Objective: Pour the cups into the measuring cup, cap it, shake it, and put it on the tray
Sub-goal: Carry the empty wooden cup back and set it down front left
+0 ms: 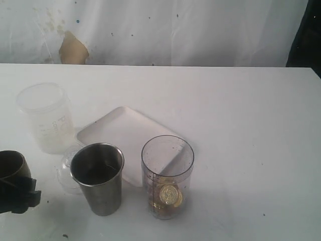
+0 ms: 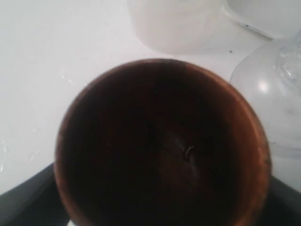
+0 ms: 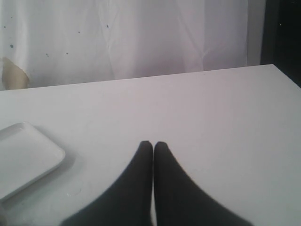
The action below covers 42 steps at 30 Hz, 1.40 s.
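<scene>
A: Where is there room to move?
B: From the tall clear straight-sided plastic cup (image 1: 167,165) out toward three o'clock, the white table (image 1: 251,150) lies open to its edge. Its far edge at twelve o'clock meets a white cloth backdrop (image 1: 175,30). The crowding is all on the nine o'clock side.
A: What stands there?
B: The tall tapered shiny steel tumbler (image 1: 98,186) is just beside the clear cup at its nine o'clock, apart from it. The flat white rectangular tray (image 1: 120,130) lies behind both, at eleven o'clock of the clear cup. A frosted plastic measuring cup stands at the tray's ten o'clock.
A: And the arms?
B: The left gripper (image 1: 19,193) sits at the frame's nine o'clock edge, jaws spread wide around the squat round-bellied brownish-brass cup (image 2: 160,150) — it has that cup in its hold. The right gripper (image 3: 153,147) has its two dark fingers pressed together with nothing between them, above the table near a tray corner.
A: Anything hard to read?
B: The exterior view cuts the brass cup off at the frame edge, and the wrist view shows its inside too dark to tell contents. The tumbler's inside is dark too. A clear domed lid (image 1: 65,168) is half hidden behind the tumbler. Gold round pieces (image 1: 169,195) lie at the clear cup's bottom — what they are I cannot tell. Nor can I tell whether that cup's base touches the tray's near corner.
</scene>
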Tool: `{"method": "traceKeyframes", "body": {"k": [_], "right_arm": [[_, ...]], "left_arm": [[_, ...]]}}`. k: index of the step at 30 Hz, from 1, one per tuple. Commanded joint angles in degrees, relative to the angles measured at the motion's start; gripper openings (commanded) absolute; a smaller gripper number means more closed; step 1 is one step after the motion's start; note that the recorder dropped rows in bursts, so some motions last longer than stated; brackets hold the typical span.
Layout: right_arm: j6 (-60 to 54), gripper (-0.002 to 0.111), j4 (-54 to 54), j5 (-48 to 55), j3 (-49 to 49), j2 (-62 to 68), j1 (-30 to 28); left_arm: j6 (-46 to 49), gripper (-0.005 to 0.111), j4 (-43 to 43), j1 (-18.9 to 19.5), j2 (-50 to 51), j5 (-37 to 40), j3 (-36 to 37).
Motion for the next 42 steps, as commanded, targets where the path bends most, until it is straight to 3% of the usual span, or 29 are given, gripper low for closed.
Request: {"method": "traceKeyframes", "body": {"k": [1,14,17,22,26,42], "right_arm": [[-0.35,0.000,0.01,-0.31,0.29,-0.30,0.04],[0.19,0.000,0.01,-0.31,0.29,-0.30,0.04],[0.19,0.000,0.01,-0.31,0.29,-0.30,0.04],[0.19,0.000,0.01,-0.31,0.29,-0.30,0.04],[0.19,0.000,0.01,-0.31,0.29,-0.30,0.04],[0.19,0.000,0.01,-0.31,0.29,-0.30,0.04]], "left_arm": [[-0.13,0.000,0.70,0.13,2.41,-0.22,-1.48],[-1.46,0.003,0.70,0.13,6.55,-2.49,-2.85],[-1.46,0.019,0.70,0.13,7.21,-2.65,-2.94],[-1.46,0.064,0.70,0.13,7.30,-2.32,-2.94],[-1.46,0.079,0.70,0.13,7.30,-1.14,-2.94],[-0.98,0.082,-2.94,0.13,2.73,-3.75,-5.08]]}}
